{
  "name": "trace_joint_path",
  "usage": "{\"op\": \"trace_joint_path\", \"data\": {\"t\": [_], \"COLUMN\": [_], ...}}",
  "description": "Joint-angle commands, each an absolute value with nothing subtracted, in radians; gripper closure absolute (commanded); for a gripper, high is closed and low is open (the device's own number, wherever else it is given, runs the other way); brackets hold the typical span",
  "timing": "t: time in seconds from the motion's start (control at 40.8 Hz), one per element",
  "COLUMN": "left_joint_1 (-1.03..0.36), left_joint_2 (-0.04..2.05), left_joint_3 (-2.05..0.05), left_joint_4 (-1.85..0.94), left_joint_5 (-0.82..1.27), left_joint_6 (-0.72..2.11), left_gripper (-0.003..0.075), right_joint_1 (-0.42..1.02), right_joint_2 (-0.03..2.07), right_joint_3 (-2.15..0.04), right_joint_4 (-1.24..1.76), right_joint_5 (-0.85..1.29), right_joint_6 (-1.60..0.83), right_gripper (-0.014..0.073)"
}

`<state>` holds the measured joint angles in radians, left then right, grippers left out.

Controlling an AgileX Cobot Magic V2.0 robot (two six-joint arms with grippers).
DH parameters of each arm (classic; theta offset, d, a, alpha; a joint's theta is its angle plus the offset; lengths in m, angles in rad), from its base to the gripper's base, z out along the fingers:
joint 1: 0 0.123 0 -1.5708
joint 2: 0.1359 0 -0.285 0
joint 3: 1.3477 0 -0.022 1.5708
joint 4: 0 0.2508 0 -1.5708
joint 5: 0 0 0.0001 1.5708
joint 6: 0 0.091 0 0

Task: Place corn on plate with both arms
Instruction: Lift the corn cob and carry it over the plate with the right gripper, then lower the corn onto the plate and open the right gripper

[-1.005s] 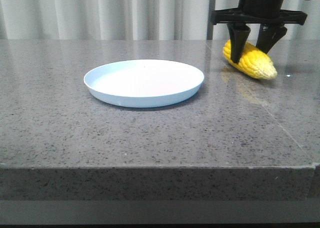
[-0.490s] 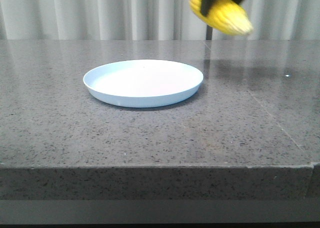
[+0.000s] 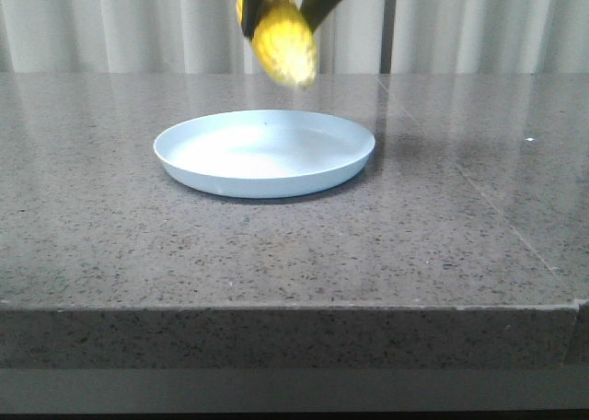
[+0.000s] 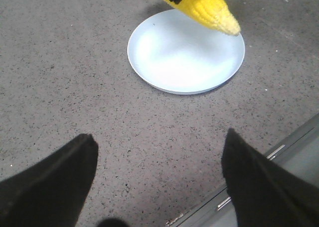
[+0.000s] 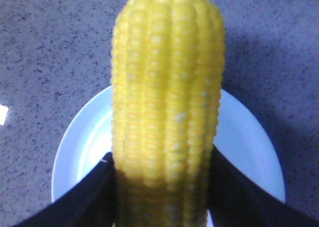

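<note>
Clamped between the right gripper's (image 3: 287, 1) 2 dark fingers, the corn cob (image 3: 279, 40) hangs tilted above the pale blue plate (image 3: 264, 151), while the left gripper (image 4: 158, 174) gapes empty; an early release could roll it off.

The corn (image 3: 279, 40) is bright yellow, its kernels in straight lengthwise rows, paling toward the tapered tip. Below it, the plate (image 3: 264, 152) is a plain pale blue-white without pattern. The table (image 3: 276, 245) under the plate is grey stone speckled with dark and light flecks. The right gripper (image 5: 162, 187) has black fingers, as does the left gripper (image 4: 159, 187). Behind the plate hangs a whitish pleated curtain (image 3: 120, 24).
</note>
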<state>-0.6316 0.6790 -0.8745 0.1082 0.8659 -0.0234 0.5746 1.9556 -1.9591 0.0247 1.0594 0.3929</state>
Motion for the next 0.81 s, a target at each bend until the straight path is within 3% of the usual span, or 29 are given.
{"op": "trace_joint_path", "data": {"t": [0.0,0.147,0.343,0.417,0.784], "left_joint_1": [-0.638,-0.638,-0.638,-0.638,-0.638], "left_joint_2": [0.679,0.679,0.679,0.679,0.679], "left_joint_3": [-0.901,-0.901,-0.901,-0.901,-0.901], "left_joint_4": [0.112,0.112,0.112,0.112,0.112], "left_joint_5": [0.792,0.792,0.792,0.792,0.792], "left_joint_6": [-0.031,-0.031,-0.031,-0.031,-0.031], "left_gripper": [0.021,0.021,0.021,0.021,0.021], "right_joint_1": [0.574,0.574,0.574,0.574,0.576], "right_joint_2": [1.947,1.996,1.999,1.983,1.731], "right_joint_3": [-1.987,-1.987,-1.987,-1.987,-1.917], "right_joint_4": [0.013,0.015,0.022,0.02,0.01], "right_joint_5": [1.001,0.992,0.992,0.995,1.099], "right_joint_6": [0.429,0.429,0.429,0.425,0.096], "right_gripper": [0.0337,0.029,-0.001,-0.007,-0.0057]}}
